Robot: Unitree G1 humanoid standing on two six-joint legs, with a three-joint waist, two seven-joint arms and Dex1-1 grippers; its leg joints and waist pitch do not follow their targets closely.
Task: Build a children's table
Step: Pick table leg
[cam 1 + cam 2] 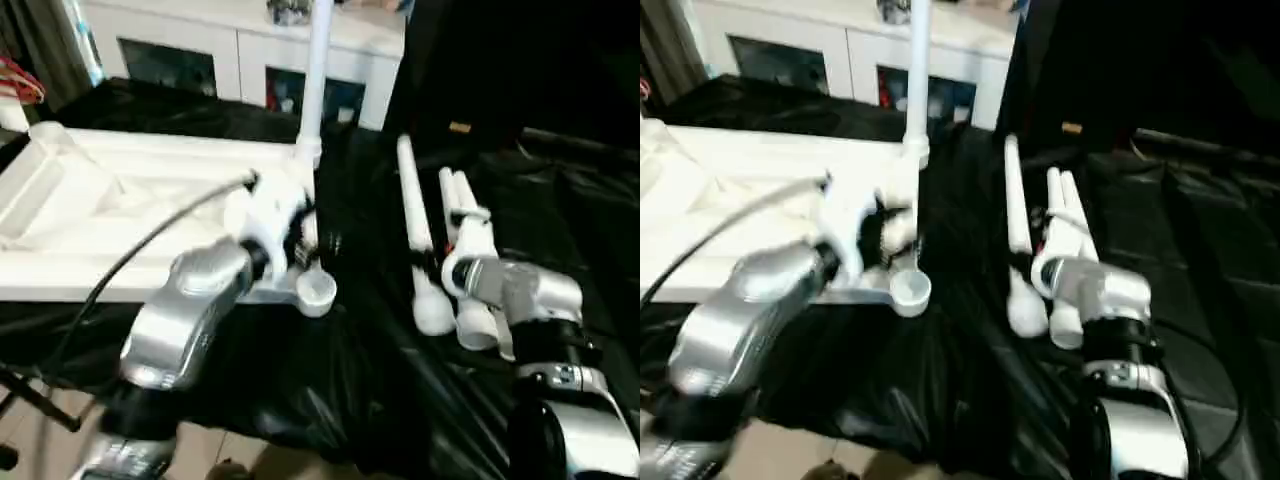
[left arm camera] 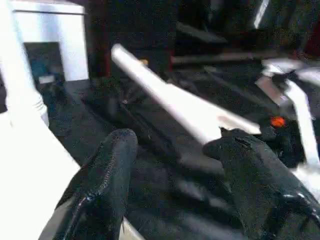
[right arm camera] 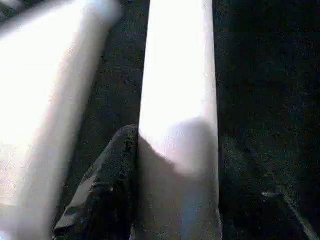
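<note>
Left gripper [image 2: 175, 165] hovered with fingers apart over the tabletop [image 1: 120, 215], near its corner socket [image 1: 316, 291]. Right gripper [image 3: 170, 165], at 3 o'clock from it, clamped on a loose leg [image 3: 178, 100].

Between the tabletop [image 1: 150, 200] and the three loose legs [image 1: 415, 230] we see a bare strip of black-draped counter [image 1: 360, 330] where a pincer could pass. An upright leg [image 1: 315, 80] at the tabletop's far corner blocks that end, and our left forearm [image 1: 190, 310] crosses the near edge.

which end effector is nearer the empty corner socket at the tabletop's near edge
Left. The left end effector hovers just above and beside the empty corner socket. The right end effector is off to the side, at the loose legs on the black sheet.
</note>
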